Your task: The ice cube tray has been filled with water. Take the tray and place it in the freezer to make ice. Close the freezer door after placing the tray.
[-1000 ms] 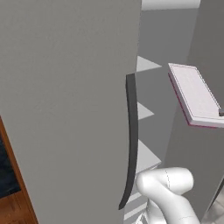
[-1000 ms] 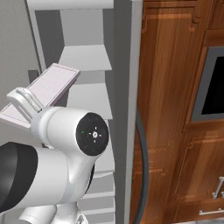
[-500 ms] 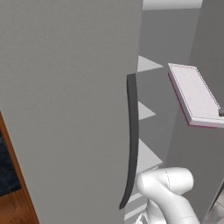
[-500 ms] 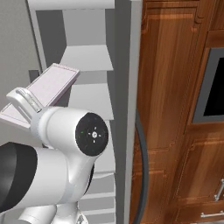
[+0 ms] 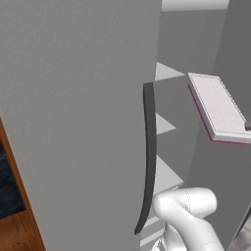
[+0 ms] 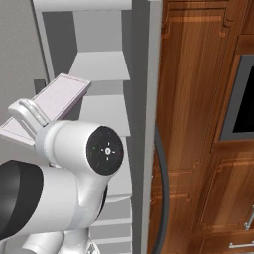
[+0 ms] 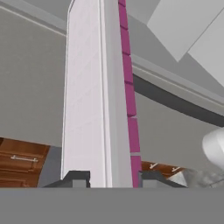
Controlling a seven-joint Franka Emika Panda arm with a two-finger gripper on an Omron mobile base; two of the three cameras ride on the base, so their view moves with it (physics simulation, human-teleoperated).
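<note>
Between the gripper's (image 7: 110, 178) two dark finger tips (image 7: 75, 178) the ice cube tray (image 7: 98, 96) is clamped on its thin edges, so the jaws are held well apart by it; its pale top with a faint grid and its pinkish-mauve rim are seen edge-on in the hand view. In front of the open freezer (image 5: 179, 54) the tray (image 5: 217, 106) is held up in the air, tilted, at the height of the upper white shelves (image 5: 163, 125) and clear of them. To the tray's left in the left base view, the grey neighbouring door (image 5: 78, 112) stands closed, with its long dark curved handle (image 5: 148, 157) on its edge. Beyond the freezer's right side, wood cabinets (image 6: 198, 124) are seen in the right base view.
</note>
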